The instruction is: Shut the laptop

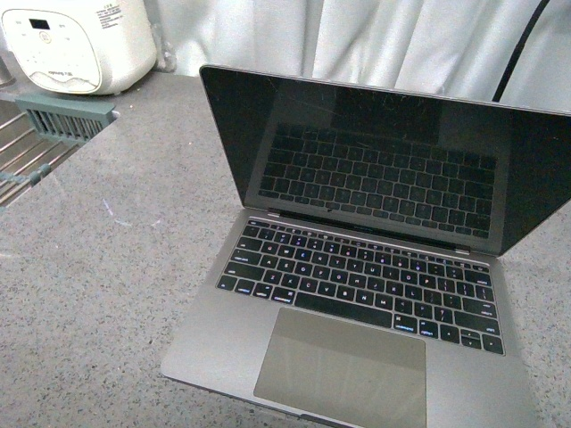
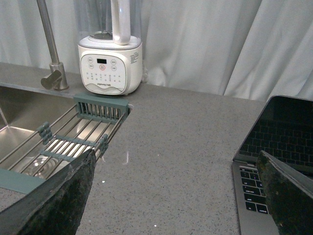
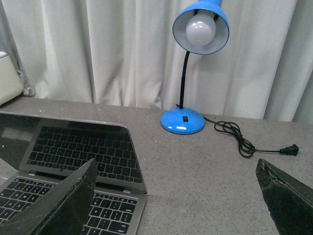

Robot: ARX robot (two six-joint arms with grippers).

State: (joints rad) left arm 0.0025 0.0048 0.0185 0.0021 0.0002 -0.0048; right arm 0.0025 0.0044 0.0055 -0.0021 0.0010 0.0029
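Front view: one laptop [image 1: 357, 294] stands open on the grey counter [image 1: 107, 294], lid tilted back. Bare counter runs from its left edge to one sink rack [image 1: 36, 152] and one white appliance [image 1: 80, 45]. Left wrist view: the left gripper [image 2: 176, 154] has two fingers spread wide, holding nothing, with one faucet [image 2: 51, 54] beyond. Right wrist view: the right gripper [image 3: 176, 164] is equally wide and empty, with the laptop by one finger. One blue lamp [image 3: 195, 63] and one loose cord [image 3: 244, 142] sit on open counter.

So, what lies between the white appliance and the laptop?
Between the white appliance and the laptop, only bare grey countertop, seen in the left wrist view.
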